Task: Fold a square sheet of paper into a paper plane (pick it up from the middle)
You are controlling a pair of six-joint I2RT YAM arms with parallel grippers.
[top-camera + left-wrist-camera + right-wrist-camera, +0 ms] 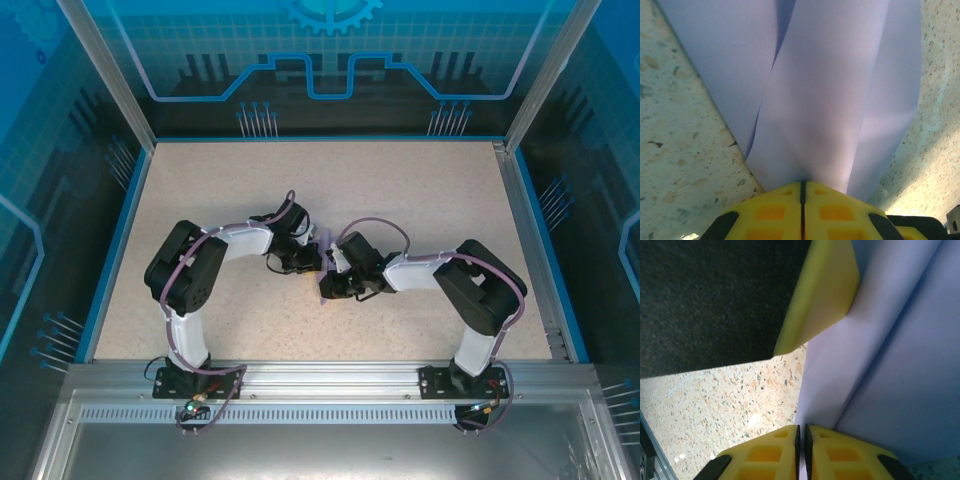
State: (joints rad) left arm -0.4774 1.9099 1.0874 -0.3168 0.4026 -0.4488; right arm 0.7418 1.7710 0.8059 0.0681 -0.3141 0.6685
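A speckled beige table (400, 180) sits inside blue-printed panel walls (330, 50).

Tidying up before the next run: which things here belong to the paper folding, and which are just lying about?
Job:
paper, under both grippers
left gripper
right gripper

Not the job, all fixtures:
table
metal rail at the near edge
blue walls
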